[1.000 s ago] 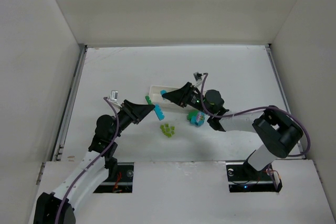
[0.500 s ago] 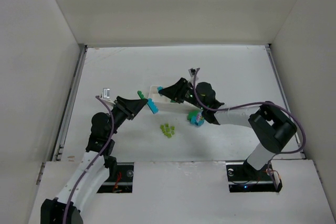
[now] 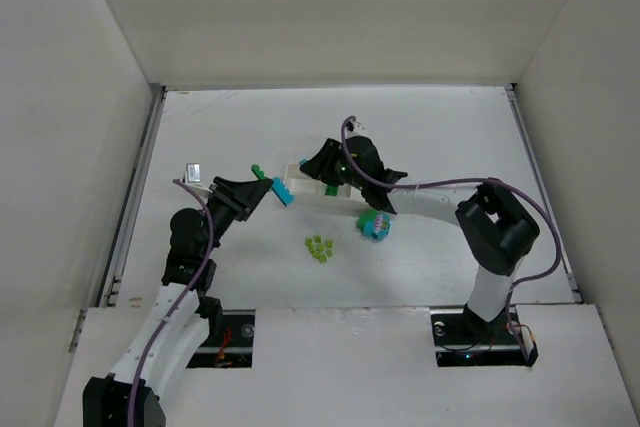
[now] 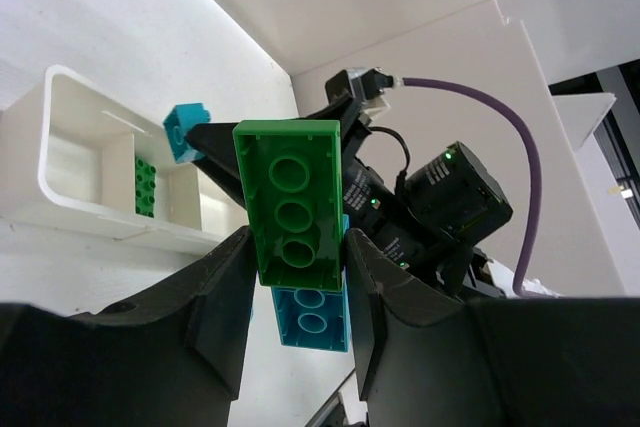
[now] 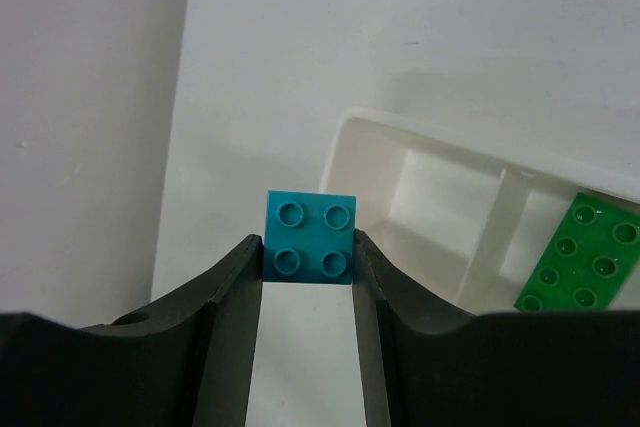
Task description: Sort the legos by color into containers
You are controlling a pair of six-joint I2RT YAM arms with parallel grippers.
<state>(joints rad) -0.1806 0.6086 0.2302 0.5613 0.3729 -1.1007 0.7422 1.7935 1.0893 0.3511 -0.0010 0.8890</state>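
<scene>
1. Holding a green brick [image 4: 293, 202] joined to a cyan brick [image 4: 310, 319], my left hand [image 4: 297, 242] grips both, part closed.
2. My right hand [image 5: 308, 244] pinches a small cyan brick [image 5: 311, 237] near the tray [image 5: 365, 162] end.
3. I see a second green brick [image 5: 580, 257] lying inside the tray.

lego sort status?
Done: one green brick lies in the middle compartment of the tray. In hand: right fingers hold a cyan brick near its end; left fingers hold a green-on-cyan stack. Left: a yellow-green pile and a cyan-and-green clump on the table.
</scene>
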